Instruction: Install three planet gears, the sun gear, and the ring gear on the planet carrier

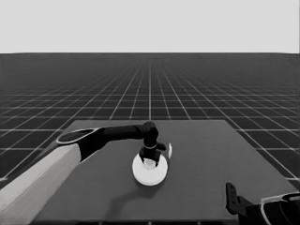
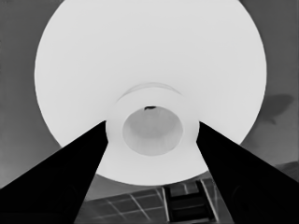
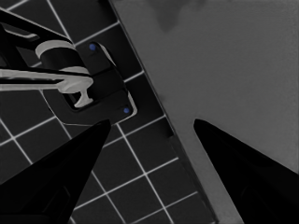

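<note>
The right gripper (image 1: 230,197) waits at the near right corner of the surface (image 1: 211,159); in its wrist view its fingers (image 3: 70,168) stand wide apart with nothing between them, over the surface's edge and the floor grid, beside dark machinery with small blue lights (image 3: 88,88). Farther in, the left arm reaches across from the left, its left gripper (image 1: 149,161) down over a large white round part (image 1: 149,172) at the middle of the surface. In the wrist view its fingers (image 2: 70,177) flank a raised hollow hub (image 2: 152,128) on that disc (image 2: 149,56); I cannot tell whether they touch it. Just beyond, to the right, a thin white piece (image 1: 170,150) stands apart from the disc.
</note>
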### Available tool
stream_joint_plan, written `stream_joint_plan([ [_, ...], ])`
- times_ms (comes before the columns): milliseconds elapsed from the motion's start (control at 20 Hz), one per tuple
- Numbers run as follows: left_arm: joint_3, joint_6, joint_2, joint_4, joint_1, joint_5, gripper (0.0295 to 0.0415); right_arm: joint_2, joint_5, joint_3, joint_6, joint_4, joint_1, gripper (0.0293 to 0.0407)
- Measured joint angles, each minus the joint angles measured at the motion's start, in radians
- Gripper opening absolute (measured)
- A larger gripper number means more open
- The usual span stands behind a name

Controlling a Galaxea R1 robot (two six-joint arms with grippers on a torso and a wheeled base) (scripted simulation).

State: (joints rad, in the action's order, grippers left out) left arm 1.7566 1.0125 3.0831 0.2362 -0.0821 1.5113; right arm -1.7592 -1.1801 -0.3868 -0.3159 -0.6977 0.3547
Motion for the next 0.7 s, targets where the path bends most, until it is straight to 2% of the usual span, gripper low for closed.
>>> stream_joint_plan([
  [700,0.0,-0.122,0.0,0.0,0.0,0.0,0.0349,0.0,0.0,0.0,0.0,0.0,0.0,0.0385],
])
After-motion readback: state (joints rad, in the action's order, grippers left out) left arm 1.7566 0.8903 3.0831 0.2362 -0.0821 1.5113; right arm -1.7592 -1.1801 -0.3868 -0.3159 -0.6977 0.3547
